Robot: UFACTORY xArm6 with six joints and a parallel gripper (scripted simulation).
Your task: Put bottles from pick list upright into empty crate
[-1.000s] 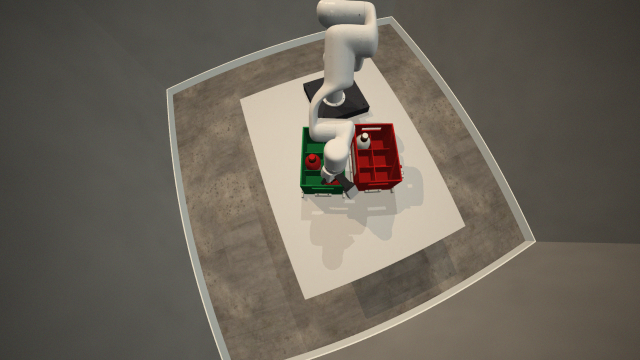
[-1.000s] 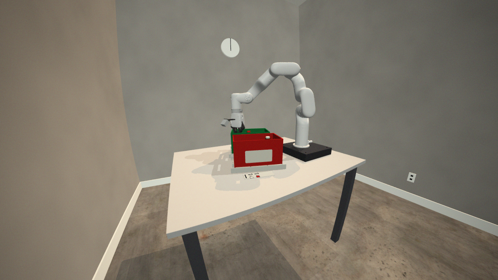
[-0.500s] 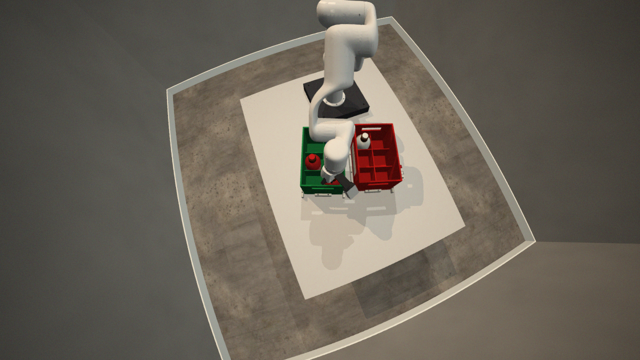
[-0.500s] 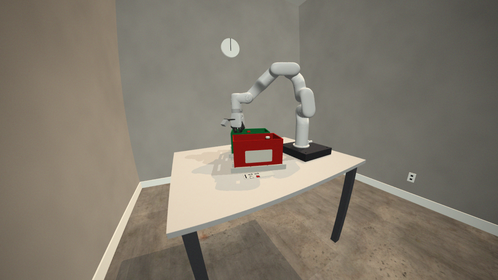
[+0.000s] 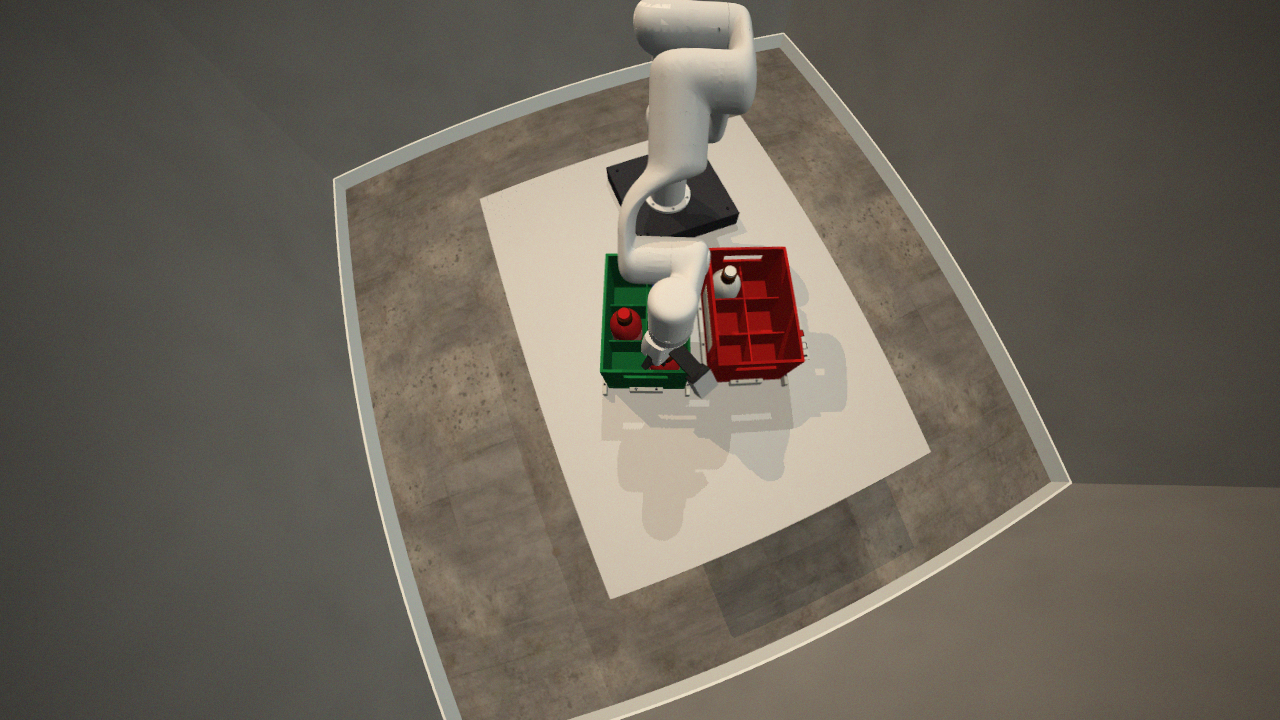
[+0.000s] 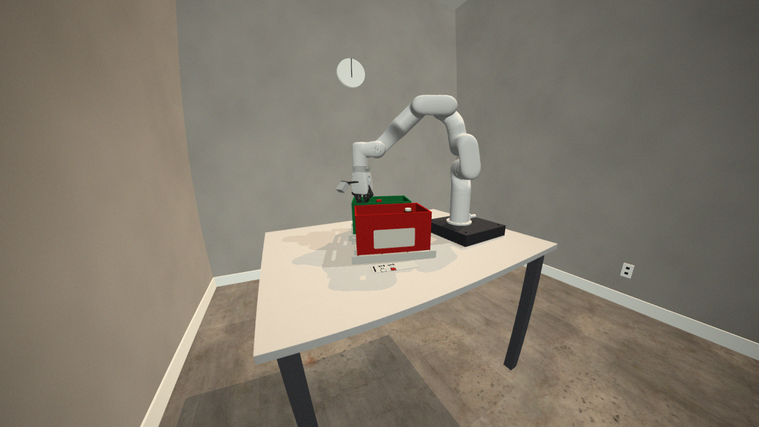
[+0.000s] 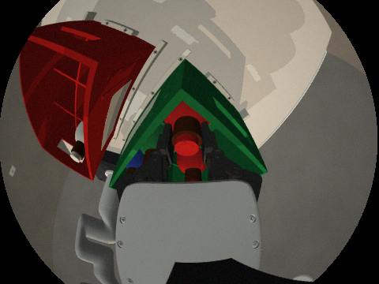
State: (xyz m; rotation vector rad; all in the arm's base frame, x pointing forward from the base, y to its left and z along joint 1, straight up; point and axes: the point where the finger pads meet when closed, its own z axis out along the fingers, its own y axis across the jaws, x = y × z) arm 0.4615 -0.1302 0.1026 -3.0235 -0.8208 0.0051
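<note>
My gripper (image 7: 186, 131) is down in a front corner cell of the green crate (image 5: 643, 326), shut on the neck of a red-capped bottle (image 7: 186, 147) that stands there. It also shows above the crate's rim in the side view (image 6: 364, 197). A second red bottle (image 5: 624, 322) stands in the green crate's middle row. A blue label (image 7: 136, 160) shows in a neighbouring cell. The red crate (image 5: 751, 313) holds one white-capped bottle (image 5: 729, 279) in a back cell near the robot base. The pick list (image 6: 389, 268) lies on the table in front of the red crate.
The two crates stand side by side, each on a grey base. The arm's black base plate (image 5: 673, 198) sits behind them. The arm's links hide part of the green crate's cells from above.
</note>
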